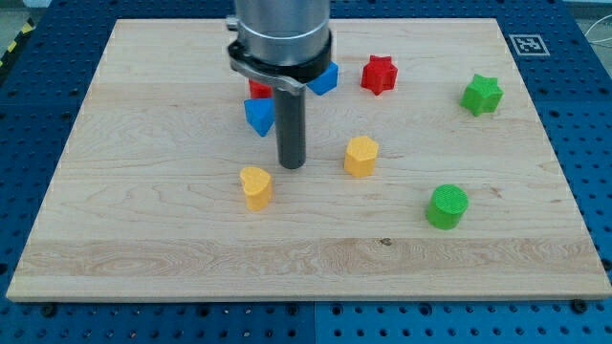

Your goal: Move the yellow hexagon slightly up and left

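Observation:
The yellow hexagon [361, 156] stands near the middle of the wooden board [143, 239]. My tip [292, 165] rests on the board to the hexagon's left, a short gap away, not touching it. A yellow heart-shaped block [255, 187] lies just below and left of my tip. A blue block [259, 117] sits right beside the rod on its upper left.
A second blue block [325, 79] and a red block [258, 88] sit partly hidden behind the arm's body. A red star [379, 74] is at the upper middle, a green star [482, 94] at the upper right, a green cylinder [447, 206] at the lower right.

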`<state>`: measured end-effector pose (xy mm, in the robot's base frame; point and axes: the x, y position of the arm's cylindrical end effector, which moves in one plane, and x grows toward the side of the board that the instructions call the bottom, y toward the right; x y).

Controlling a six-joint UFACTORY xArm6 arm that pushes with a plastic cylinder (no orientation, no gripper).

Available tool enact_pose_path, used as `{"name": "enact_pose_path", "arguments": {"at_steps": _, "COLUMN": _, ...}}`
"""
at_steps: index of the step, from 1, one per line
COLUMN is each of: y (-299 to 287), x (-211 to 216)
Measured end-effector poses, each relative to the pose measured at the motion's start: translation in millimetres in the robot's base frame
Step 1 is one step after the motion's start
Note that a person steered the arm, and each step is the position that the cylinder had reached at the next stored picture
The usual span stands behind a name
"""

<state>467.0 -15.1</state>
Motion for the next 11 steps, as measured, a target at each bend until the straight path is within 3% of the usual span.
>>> {"name": "enact_pose_path", "arguments": {"at_steps": 3, "y": 8.3, "x": 21.2}}
{"name": "enact_pose_path", "arguments": {"at_steps": 6, "y": 101.1, "x": 27.2}}
{"name": "enact_pose_path", "arguments": {"at_steps": 8, "y": 117.1, "x": 27.2}}
{"name": "enact_pose_path", "arguments": {"at_steps": 11, "y": 78.3, "x": 11.5}}
